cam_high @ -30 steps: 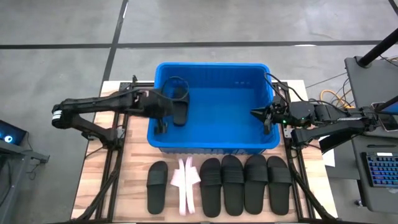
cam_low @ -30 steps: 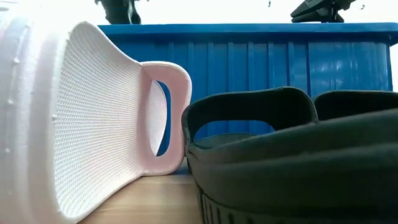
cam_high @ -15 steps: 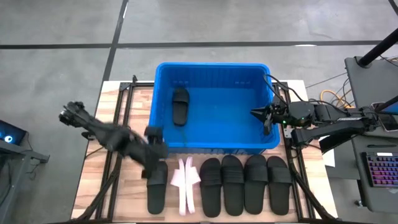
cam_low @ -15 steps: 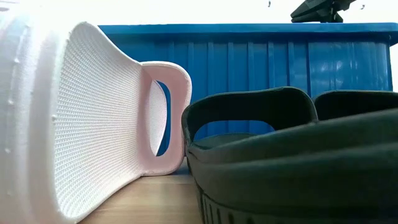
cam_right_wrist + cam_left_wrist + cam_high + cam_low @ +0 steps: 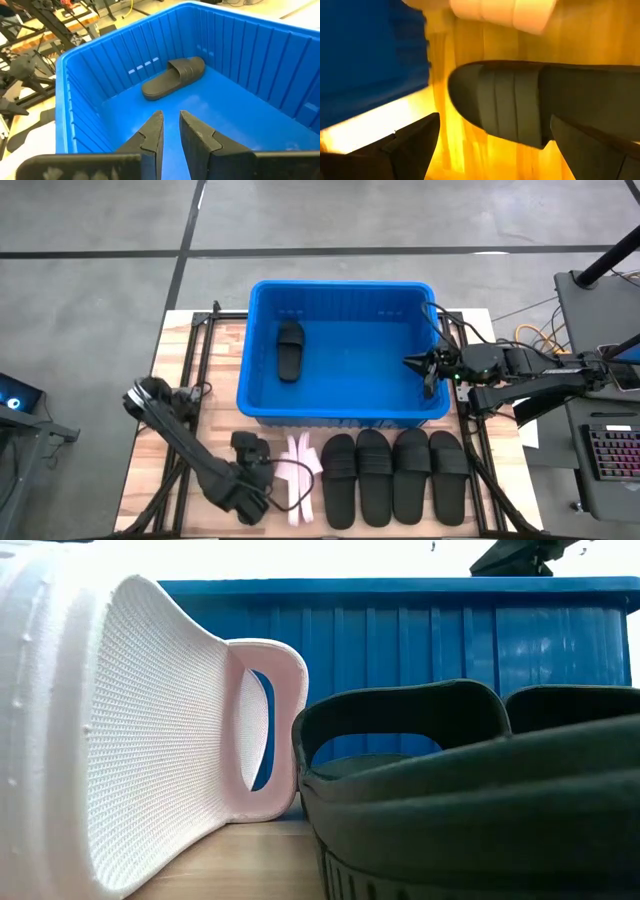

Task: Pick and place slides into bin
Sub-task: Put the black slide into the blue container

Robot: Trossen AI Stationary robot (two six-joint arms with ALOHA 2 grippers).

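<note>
Slides on worktop (image 5: 215, 350): 5 black (image 5: 392, 476) and pink pair (image 5: 297, 476) left in near row | left end effector (image 5: 249, 488) fingers spread wide over leftmost black slide (image 5: 520, 102), not gripping | bin (image 5: 340, 418): 1 black slide (image 5: 290, 350) in | right end effector (image 5: 428, 370) narrow, empty, over bin's right rim

Bin (image 5: 340, 415): glossy blue ribbed plastic. Black slides (image 5: 393, 475): matt, foam-like, ridged straps. Pale pink slide (image 5: 150, 740): fine textured sole. Worktop (image 5: 215, 380): light wood planks.
</note>
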